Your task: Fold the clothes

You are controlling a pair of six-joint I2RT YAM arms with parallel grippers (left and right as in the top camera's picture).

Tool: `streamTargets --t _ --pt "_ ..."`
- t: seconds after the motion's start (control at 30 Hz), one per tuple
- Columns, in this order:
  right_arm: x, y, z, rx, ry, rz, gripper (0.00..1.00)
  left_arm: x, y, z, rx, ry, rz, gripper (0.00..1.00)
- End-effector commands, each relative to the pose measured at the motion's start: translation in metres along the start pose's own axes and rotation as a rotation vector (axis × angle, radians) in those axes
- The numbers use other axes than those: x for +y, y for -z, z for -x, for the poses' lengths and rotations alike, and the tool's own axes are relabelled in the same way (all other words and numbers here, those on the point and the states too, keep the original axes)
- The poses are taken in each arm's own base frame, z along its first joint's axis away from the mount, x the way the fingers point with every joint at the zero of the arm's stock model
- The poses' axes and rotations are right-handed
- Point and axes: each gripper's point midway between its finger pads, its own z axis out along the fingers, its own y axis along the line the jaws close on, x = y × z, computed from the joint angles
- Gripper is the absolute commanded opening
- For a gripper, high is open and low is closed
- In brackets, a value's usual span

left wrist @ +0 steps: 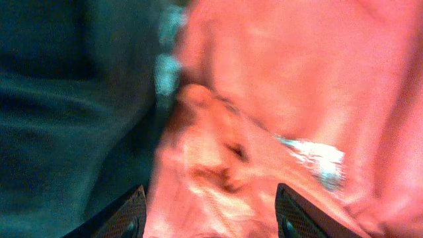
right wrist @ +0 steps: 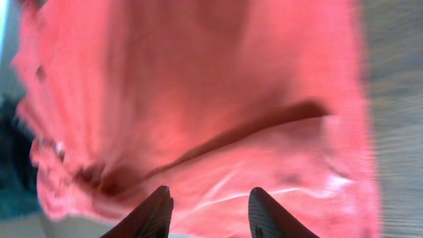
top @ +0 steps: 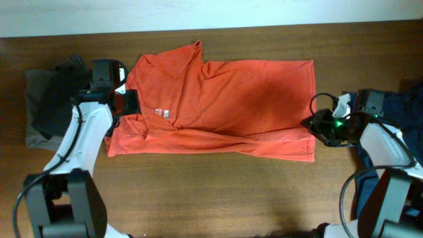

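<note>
The clothes in play are an orange-red T-shirt [top: 225, 99] lying in a wide, partly folded band across the table, white print [top: 162, 112] near its left end. My left gripper [top: 129, 102] hovers at the shirt's left edge, and in the left wrist view this gripper [left wrist: 211, 218] is open over rumpled orange cloth [left wrist: 264, 99], nothing between the fingers. My right gripper [top: 312, 123] is at the shirt's lower right corner. In the right wrist view it [right wrist: 210, 208] is open above the shirt [right wrist: 198, 99], holding nothing.
A dark grey garment [top: 46, 99] lies heaped at the table's left end, showing as dark cloth [left wrist: 66, 99] beside the shirt. A navy garment [top: 406, 106] lies at the far right. Bare wooden table [top: 218, 192] runs along the front, and a white wall borders the back.
</note>
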Motion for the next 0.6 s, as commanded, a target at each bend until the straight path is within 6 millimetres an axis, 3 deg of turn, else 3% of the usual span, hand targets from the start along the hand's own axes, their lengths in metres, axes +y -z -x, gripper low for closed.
streamTargets --t 0.0,0.1,0.2,0.47,0.57 --pt "0.042 0.002 -0.011 0.032 0.22 0.098 0.43 -0.055 0.034 0.003 -0.034 -0.159 -0.324 0.62" --pt "0.053 -0.009 -0.027 0.079 0.339 0.089 0.47 -0.077 0.036 -0.026 0.05 -0.321 -0.41 0.62" --pt "0.048 -0.012 -0.025 0.072 0.352 0.035 0.48 -0.08 0.035 -0.045 0.122 -0.381 -0.388 0.62" --pt "0.033 -0.005 -0.015 0.042 0.275 0.008 0.48 -0.058 0.02 -0.067 0.241 -0.449 -0.178 0.61" --pt "0.028 -0.002 -0.016 0.049 0.248 0.003 0.48 -0.045 0.009 -0.076 0.301 -0.413 -0.107 0.56"
